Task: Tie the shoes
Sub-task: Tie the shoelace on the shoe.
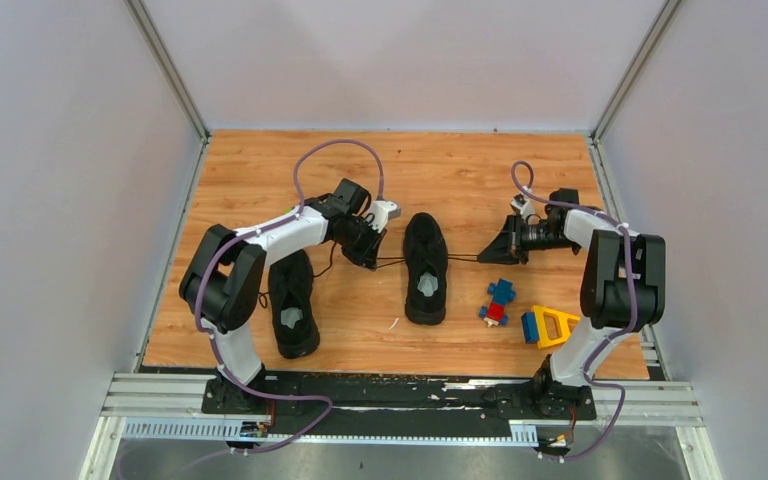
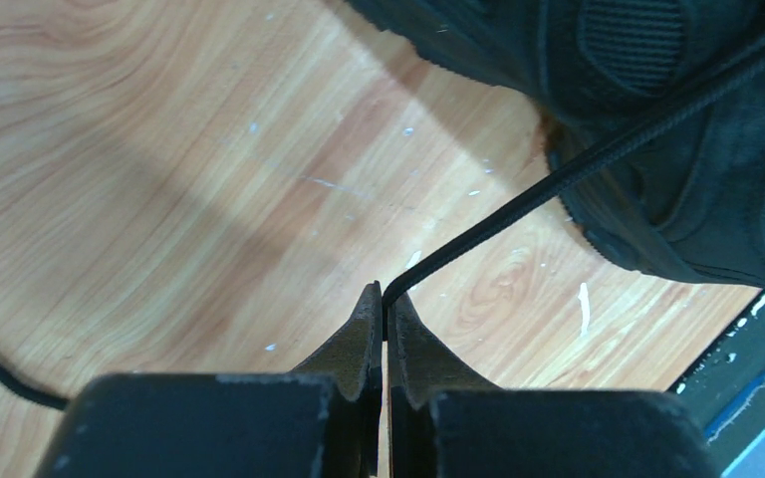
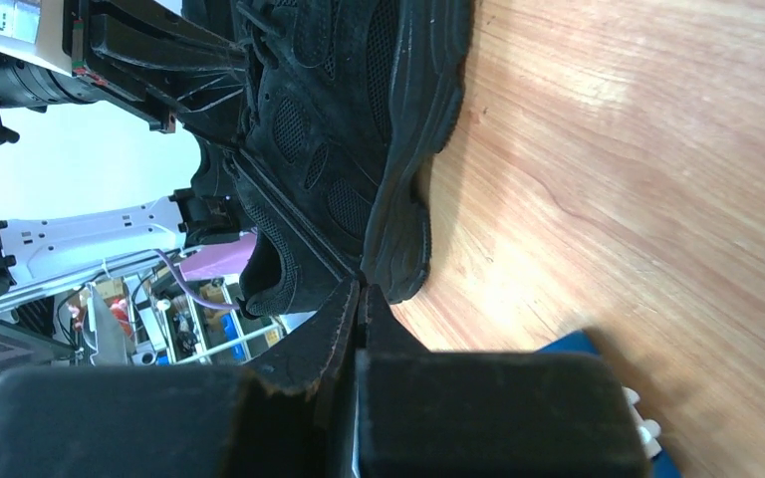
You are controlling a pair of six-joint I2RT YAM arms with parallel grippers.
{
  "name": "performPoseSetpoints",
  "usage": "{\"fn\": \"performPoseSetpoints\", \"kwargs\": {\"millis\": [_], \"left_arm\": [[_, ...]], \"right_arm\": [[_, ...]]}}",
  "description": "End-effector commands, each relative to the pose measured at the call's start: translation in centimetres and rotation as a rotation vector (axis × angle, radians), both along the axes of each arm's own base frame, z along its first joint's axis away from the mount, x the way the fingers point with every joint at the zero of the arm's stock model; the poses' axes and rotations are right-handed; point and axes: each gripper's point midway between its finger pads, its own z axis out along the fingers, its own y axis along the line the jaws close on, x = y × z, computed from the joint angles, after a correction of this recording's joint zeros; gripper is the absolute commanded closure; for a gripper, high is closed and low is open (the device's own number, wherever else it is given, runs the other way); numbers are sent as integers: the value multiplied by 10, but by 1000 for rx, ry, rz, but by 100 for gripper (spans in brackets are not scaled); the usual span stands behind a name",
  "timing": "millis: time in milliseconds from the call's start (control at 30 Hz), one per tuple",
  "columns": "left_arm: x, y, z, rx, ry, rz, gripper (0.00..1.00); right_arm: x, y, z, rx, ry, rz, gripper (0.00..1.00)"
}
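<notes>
left pincer (image 2: 383,299) pinched shut on left lace (image 2: 558,180) | right pincer (image 3: 359,289) pinched shut on right lace (image 1: 463,258) | both taut from black sneaker (image 1: 426,268) on counter (image 1: 260,170) | 2nd sneaker (image 1: 294,310) nearby

Taut laces (image 1: 465,257) bar both sides of the centre shoe (image 1: 426,265).

No text can be read anywhere; a small white label (image 3: 0,20) in the upper left of the right wrist view carries dark print, too blurred to make out.
</notes>
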Motion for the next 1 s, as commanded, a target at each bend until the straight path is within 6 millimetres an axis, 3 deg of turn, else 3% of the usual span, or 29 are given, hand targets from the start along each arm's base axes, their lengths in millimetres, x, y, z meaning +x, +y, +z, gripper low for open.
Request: {"fn": "performPoseSetpoints", "kwargs": {"millis": [0, 367, 500, 633, 800, 967], "left_arm": [[11, 31, -3, 110, -63, 41, 100], [16, 44, -6, 156, -86, 51, 100], [16, 37, 0, 112, -85, 32, 100], [11, 19, 6, 24, -47, -5, 100], [6, -10, 14, -72, 6, -52, 100], [2, -26, 15, -91, 34, -84, 100]], "right_arm": [[11, -18, 1, -55, -76, -47, 100], [14, -27, -2, -64, -73, -77, 100], [14, -21, 8, -7, -103, -58, 100], [15, -5, 21, 53, -129, -15, 75], [11, 37, 25, 130, -88, 100, 47], [14, 65, 8, 121, -13, 170, 41]]}}
